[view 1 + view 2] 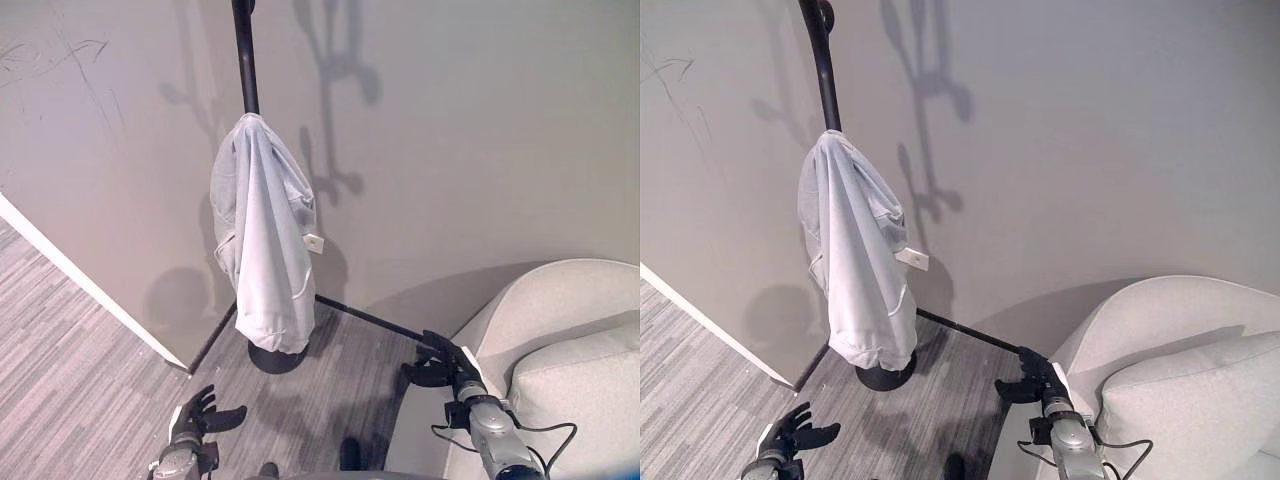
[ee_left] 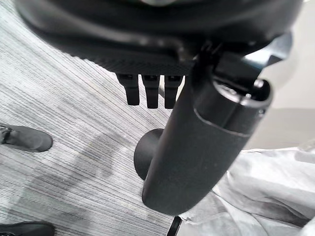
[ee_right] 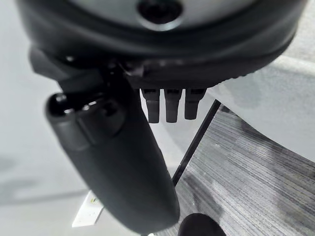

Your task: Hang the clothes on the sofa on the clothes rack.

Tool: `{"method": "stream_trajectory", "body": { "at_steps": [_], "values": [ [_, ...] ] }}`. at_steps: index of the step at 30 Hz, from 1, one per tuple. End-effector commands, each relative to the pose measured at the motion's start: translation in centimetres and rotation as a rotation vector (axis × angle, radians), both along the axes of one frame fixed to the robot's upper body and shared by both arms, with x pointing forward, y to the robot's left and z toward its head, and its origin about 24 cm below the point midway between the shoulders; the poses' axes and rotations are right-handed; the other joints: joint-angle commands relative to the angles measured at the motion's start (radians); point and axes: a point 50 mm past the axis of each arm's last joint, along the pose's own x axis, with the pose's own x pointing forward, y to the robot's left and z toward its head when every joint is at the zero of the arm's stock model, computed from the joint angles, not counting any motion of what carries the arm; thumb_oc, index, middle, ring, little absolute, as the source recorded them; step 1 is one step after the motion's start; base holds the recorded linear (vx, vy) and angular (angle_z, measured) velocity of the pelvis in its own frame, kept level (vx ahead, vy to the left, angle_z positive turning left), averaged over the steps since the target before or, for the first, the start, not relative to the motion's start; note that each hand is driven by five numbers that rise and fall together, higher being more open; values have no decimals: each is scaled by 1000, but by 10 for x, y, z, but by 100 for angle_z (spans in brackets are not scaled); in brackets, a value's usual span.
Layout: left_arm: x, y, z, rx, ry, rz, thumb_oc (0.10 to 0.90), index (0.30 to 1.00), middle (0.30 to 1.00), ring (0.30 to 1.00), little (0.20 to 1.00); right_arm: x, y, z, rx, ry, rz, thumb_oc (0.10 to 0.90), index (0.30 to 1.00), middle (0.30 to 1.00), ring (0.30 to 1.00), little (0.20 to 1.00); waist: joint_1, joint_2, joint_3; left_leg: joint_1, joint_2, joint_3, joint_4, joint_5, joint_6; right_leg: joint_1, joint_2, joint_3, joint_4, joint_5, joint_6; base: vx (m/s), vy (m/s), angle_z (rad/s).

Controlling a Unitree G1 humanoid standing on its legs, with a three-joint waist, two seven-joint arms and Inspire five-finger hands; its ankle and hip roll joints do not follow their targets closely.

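A pale grey-white garment [image 1: 263, 235] hangs from the black clothes rack pole [image 1: 245, 60], draping down to just above the rack's round black base [image 1: 277, 358]. Part of the same cloth [image 2: 261, 196] and the base [image 2: 147, 152] show in the left wrist view. My left hand [image 1: 200, 412] is low at the bottom left, well below the garment, fingers straight and holding nothing. My right hand [image 1: 440, 362] is at the bottom right beside the light grey sofa [image 1: 570, 340], open and empty too. In the wrist views the fingers [image 2: 150, 91] and the fingers [image 3: 170, 105] stick out straight.
The rack stands in a corner of grey walls, with a white upright wall edge on the left and a black skirting strip [image 1: 365, 318] on the right. A small white wall plate [image 1: 314, 242] sits behind the garment. Striped grey carpet [image 1: 70, 380] covers the floor. My own dark feet show below.
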Motion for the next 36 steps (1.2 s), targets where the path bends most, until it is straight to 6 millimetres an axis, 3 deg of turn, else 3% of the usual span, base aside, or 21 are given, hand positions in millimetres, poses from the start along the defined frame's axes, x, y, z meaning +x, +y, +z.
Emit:
{"method": "stream_trajectory", "body": {
  "at_steps": [1, 4, 8, 11, 13, 14, 15, 16, 17, 18, 19, 20, 22, 23, 26, 27, 28, 30, 32, 36],
  "values": [
    [27, -2, 11, 42, -102, -68, 800, 900, 900, 900, 900, 9, 26, -10, 71, 63, 42, 800, 900, 900, 900, 900, 37, 38, 40, -10, 0, 85, 7, -2, 15, 65, -126, -28, 6, -37, 18, 22, 34, 0],
    [28, -3, 11, 44, -101, -70, 800, 900, 900, 900, 900, 17, 30, -4, 63, 33, 76, 800, 900, 900, 900, 900, 41, 38, 41, -11, -1, 83, 7, -1, 14, 64, -127, -28, 6, -38, 19, 0, 0, 0],
    [32, 0, 14, 51, -113, -70, 800, 900, 900, 900, 900, 43, 41, 19, 60, -86, 146, 800, 900, 900, 900, 900, 51, 43, 50, -7, -1, 82, 7, 2, 14, 56, -123, -26, 6, -34, 24, 6, 4, -3],
    [36, 2, 19, 60, -134, -87, 800, 900, 900, 900, 900, 49, 37, 32, 22, -146, 180, 800, 900, 900, 900, 900, 54, 38, 55, -10, 1, 63, 7, 13, 21, 55, -103, -5, 6, -56, 18, 22, -12, -8],
    [43, -2, 25, 49, -172, -108, 800, 900, 900, 900, 900, 44, 22, 31, -18, -129, 154, 800, 900, 900, 900, 900, 59, 36, 86, -41, -4, 32, 49, 72, 25, 58, -92, 29, 6, -39, 14, -132, -36, 20],
    [55, -6, 32, 40, -216, -126, 800, 900, 900, 900, 900, 45, 10, 32, -54, -118, 126, 800, 900, 900, 900, 900, 66, 20, 130, -148, -14, 0, 224, 52, 5, 47, -117, 27, 7, -26, 9, -281, 23, 56],
    [63, -8, 38, 41, -250, -150, 800, 900, 900, 900, 900, 44, 3, 31, -63, -107, 99, 800, 900, 900, 900, 900, 60, 9, 141, -168, 42, 24, 247, 40, -1, 38, -143, 28, 14, -24, 8, -222, 139, 79],
    [67, -12, 43, 32, -279, -168, 800, 900, 900, 900, 900, 40, -5, 29, -82, -88, 78, 800, 900, 900, 900, 900, 55, 19, 146, -141, 107, 46, 220, 39, 12, 44, -154, 26, 23, -24, 10, -46, 357, 85],
    [64, -13, 44, 35, -281, -191, 800, 900, 900, 900, 900, 28, -16, 21, -95, -39, 31, 800, 900, 900, 900, 900, 54, 39, 136, -125, 126, 11, 185, 62, 29, 45, -171, 29, 34, -23, 3, 12, 511, 65],
    [63, -11, 46, 54, -283, -209, 800, 900, 900, 900, 900, 24, -18, 17, -78, -24, -1, 800, 900, 900, 900, 900, 53, 45, 113, -106, 106, -29, 126, 72, 27, 32, -191, 40, 29, -23, -11, 20, 794, 43],
    [62, -4, 44, 72, -257, -220, 800, 900, 900, 900, 900, 16, -24, 11, -65, 5, -53, 800, 900, 900, 900, 900, 37, 59, 72, -79, 74, -28, 7, 82, 16, 16, -243, 44, 8, -17, -24, -45, 923, 1],
    [64, 5, 49, 110, -258, -226, 800, 900, 900, 900, 900, 22, -25, 15, -82, 2, -44, 800, 900, 900, 900, 900, 35, 67, 79, -74, 37, 1, 7, 41, 11, -6, -269, 28, 6, -7, -19, -87, 826, 4],
    [60, 9, 48, 119, -250, -212, 800, 900, 900, 900, 900, 25, -25, 17, -87, -6, -38, 800, 900, 900, 900, 900, 33, 76, 98, -65, 33, 39, 7, 19, 5, -22, -270, -12, 17, 3, -13, -114, 431, -22],
    [59, 11, 47, 122, -248, -207, 800, 900, 900, 900, 900, 25, -24, 17, -91, -5, -33, 800, 900, 900, 900, 900, 30, 81, 107, -67, 31, 53, 7, 10, 0, -14, -264, -31, 23, -1, -11, -101, 315, -43],
    [54, 17, 43, 139, -216, -192, 800, 900, 900, 900, 900, 20, -21, 13, -86, 9, -18, 800, 900, 900, 900, 900, 19, 77, 105, -72, -4, 65, 7, 13, 1, 12, -172, -3, 85, -15, -8, -85, 234, -2],
    [52, 18, 41, 145, -204, -188, 800, 900, 900, 900, 900, 19, -19, 11, -85, 17, -9, 800, 900, 900, 900, 900, 26, 68, 96, -85, -19, 71, 7, 16, 2, 35, -142, -19, 96, -23, -2, -129, 174, -33],
    [39, 18, 32, 124, -159, -156, 800, 900, 900, 900, 900, 15, -11, 4, -86, 49, 37, 800, 900, 900, 900, 900, 61, 31, 58, -104, -56, 93, 7, 4, 2, 111, -83, -51, 90, -39, 8, -113, 135, -50],
    [34, 13, 24, 104, -123, -168, 800, 900, 900, 900, 900, 12, -6, 2, -81, 55, 51, 800, 900, 900, 900, 900, 57, 11, 32, -102, -86, 87, 7, -13, 22, 122, -27, -8, 6, -70, -9, -20, 61, -63],
    [37, 6, 21, 89, -113, -179, 800, 900, 900, 900, 900, 11, -4, -2, -75, 71, 57, 800, 900, 900, 900, 900, 50, 11, 33, -106, -76, 94, 7, -15, 29, 75, -5, 7, 6, -95, -2, -36, -10, -18],
    [39, -1, 18, 68, -104, -193, 800, 900, 900, 900, 900, -1, -10, -11, -89, 139, 41, 800, 900, 900, 900, 900, 41, 8, 34, -110, -66, 105, 7, -8, 38, 60, -2, 11, 6, -81, 2, -28, -38, 7]
  ]
}}
